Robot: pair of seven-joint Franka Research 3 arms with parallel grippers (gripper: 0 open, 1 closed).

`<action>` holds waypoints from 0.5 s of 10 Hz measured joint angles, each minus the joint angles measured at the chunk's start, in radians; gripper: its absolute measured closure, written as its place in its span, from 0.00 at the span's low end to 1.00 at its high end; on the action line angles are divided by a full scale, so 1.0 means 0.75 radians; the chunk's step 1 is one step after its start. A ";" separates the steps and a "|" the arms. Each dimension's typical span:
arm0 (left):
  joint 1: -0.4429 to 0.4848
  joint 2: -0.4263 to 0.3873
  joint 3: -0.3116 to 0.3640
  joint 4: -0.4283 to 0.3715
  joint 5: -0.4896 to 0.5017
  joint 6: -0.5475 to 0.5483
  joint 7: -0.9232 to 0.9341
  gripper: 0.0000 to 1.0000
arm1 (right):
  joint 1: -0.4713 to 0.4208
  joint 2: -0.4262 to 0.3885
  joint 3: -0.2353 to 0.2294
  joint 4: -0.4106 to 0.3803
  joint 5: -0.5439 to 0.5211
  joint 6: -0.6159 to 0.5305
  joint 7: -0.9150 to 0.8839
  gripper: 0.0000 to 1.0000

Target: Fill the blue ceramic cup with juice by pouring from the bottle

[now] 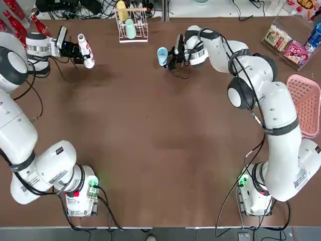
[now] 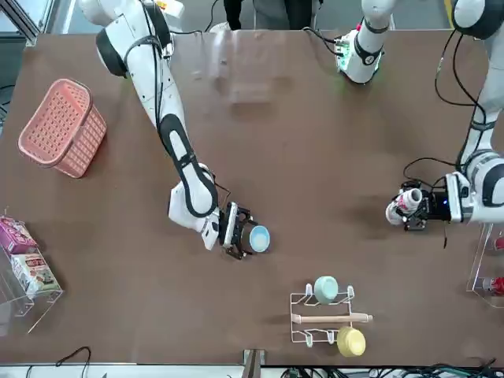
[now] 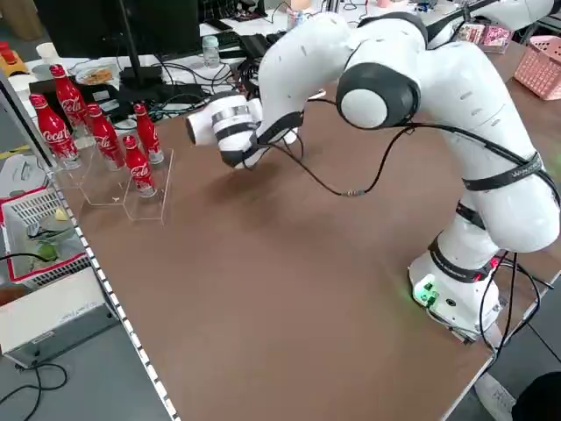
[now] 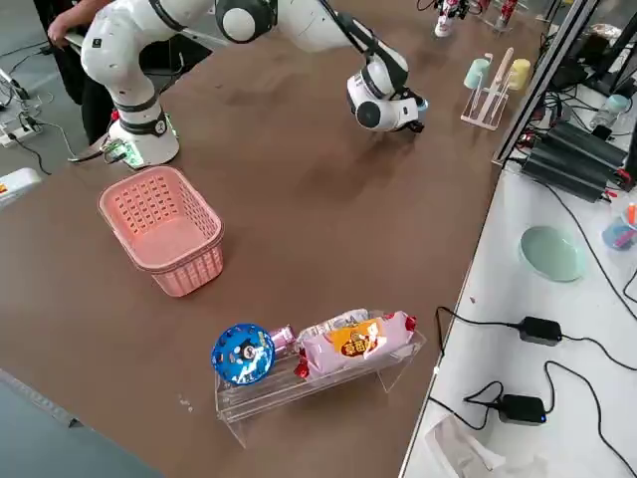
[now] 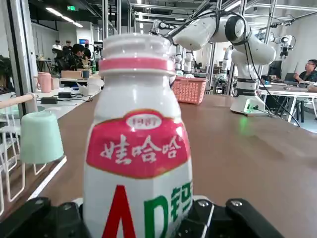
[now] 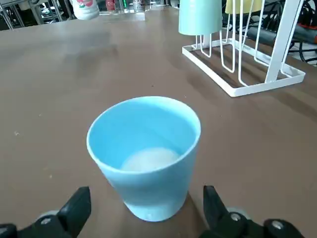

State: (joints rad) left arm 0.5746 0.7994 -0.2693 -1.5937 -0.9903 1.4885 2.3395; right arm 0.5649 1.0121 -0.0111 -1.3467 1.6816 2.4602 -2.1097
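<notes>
Main risk at the pour: the L gripper (image 5: 139, 210) is closed on the bottle (image 5: 138, 148), roughly upright off the table's far L, and a weak grip could let it roll or slip once tipped, so juice misses. The cap (image 5: 136, 45) looks to be on; if so, tipping gives 0 juice, prob. needs opening 1st. R gripper (image 6: 147, 188) stands open, 1 finger each side of the blue cup (image 6: 148, 163), not gripping it; cup is upright on the table, R of the rack. A knock from the bottle neck or an off-centre R close could tip it, as it's light & has no handle. Too fast a tilt = overflow. Can't tell if the pale patch in the cup is liquid or just its base

Around: white rack (image 1: 122, 37) w/ 2 cups, mint (image 1: 130, 28) & yellow (image 1: 122, 10), sits just beyond the straight path from bottle to cup, so a wide L swing may clip it. Cola bottles (image 3: 54, 132) are close behind the L arm. Pink basket (image 4: 159, 219) & snack stand (image 4: 299, 390) are off R, no obstacle
</notes>
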 joint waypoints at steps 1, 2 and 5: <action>-0.047 -0.002 0.000 0.000 -0.033 0.022 -0.013 0.63 | 0.000 0.001 0.000 0.001 0.000 0.000 0.000 0.00; -0.089 -0.003 -0.001 0.000 -0.069 0.050 -0.021 0.63 | 0.000 0.003 -0.001 0.001 0.000 0.000 0.000 0.00; -0.221 -0.003 -0.001 -0.002 -0.141 0.200 -0.025 0.62 | 0.000 0.020 0.000 0.027 0.000 0.001 -0.002 0.00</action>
State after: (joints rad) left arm 0.4089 0.7971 -0.2698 -1.5949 -1.0964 1.6382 2.3209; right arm 0.5653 1.0270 -0.0115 -1.3265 1.6819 2.4607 -2.1111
